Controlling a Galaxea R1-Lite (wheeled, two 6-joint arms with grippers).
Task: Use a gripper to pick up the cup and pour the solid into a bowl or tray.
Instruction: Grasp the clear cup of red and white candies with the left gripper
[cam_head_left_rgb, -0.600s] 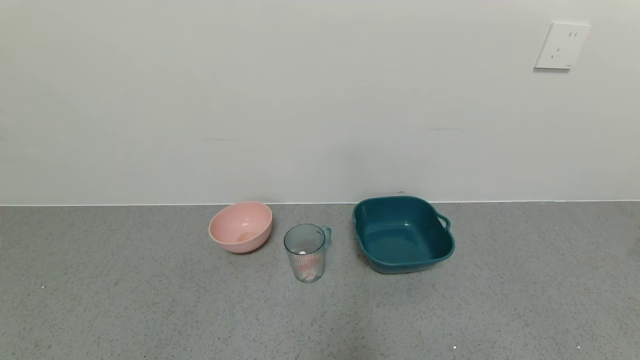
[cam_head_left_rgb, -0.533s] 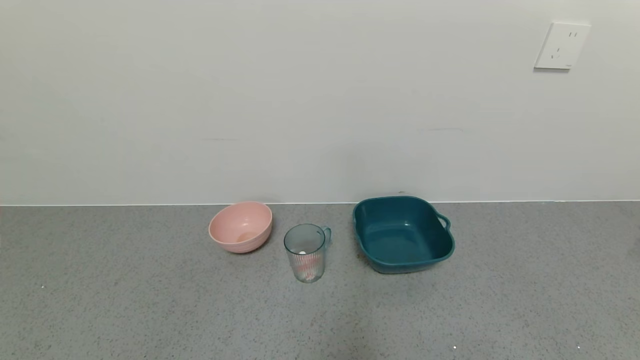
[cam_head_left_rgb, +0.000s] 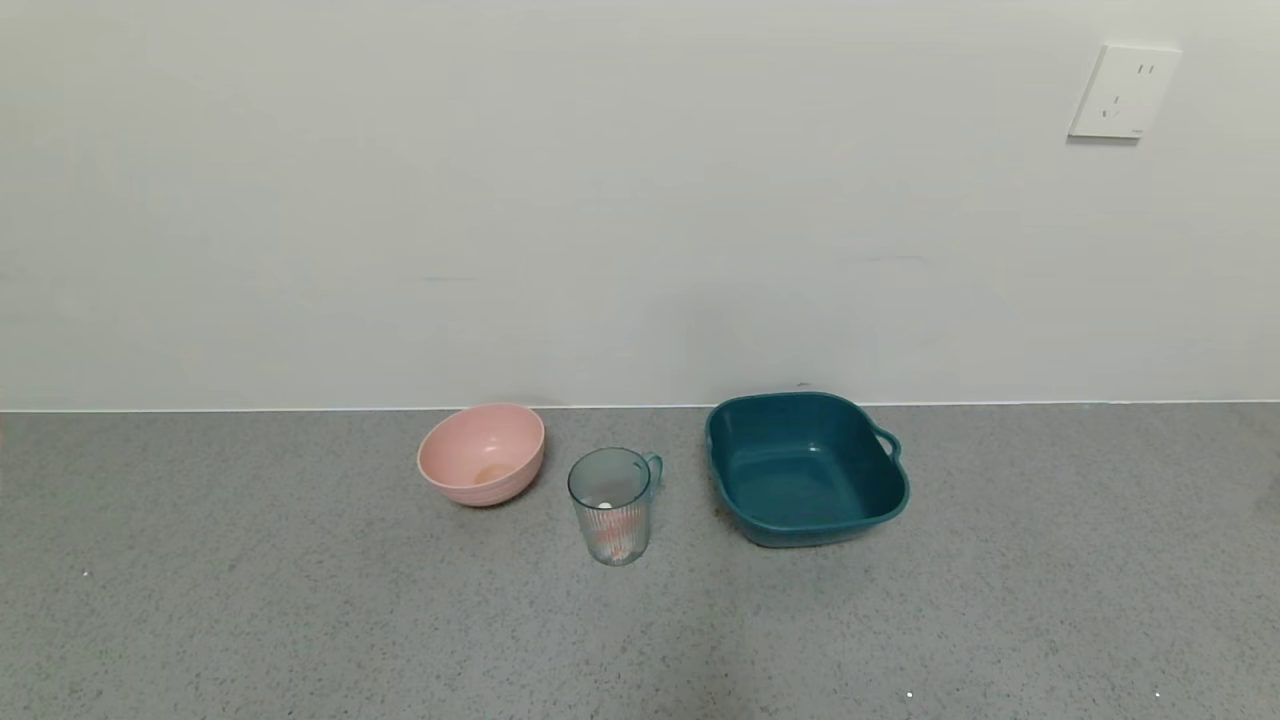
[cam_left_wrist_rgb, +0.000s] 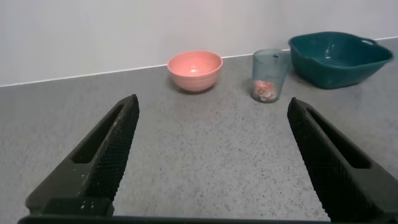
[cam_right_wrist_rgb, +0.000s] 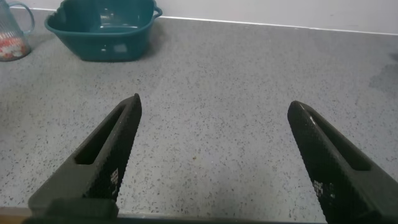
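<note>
Unchanged over the last half-second: ribbed cup (cam_head_left_rgb: 612, 505) holding the solid (cam_left_wrist_rgb: 265, 89) upright on the tabletop (cam_head_left_rgb: 300, 620) between pink bowl (cam_head_left_rgb: 482, 453) and teal tray (cam_head_left_rgb: 806, 468); left gripper (cam_left_wrist_rgb: 211, 155) and right gripper (cam_right_wrist_rgb: 214, 158) wide open, empty, well short (approach not begun).

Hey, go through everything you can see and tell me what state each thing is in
cup: upright on the counter, not held
solid: in the cup's bottom, unpoured
tray: upright, empty
pink bowl: upright beside the cup, apart from it
left gripper: open, holds nothing, short of the cup
right gripper: open, holds nothing, over bare counter
</note>
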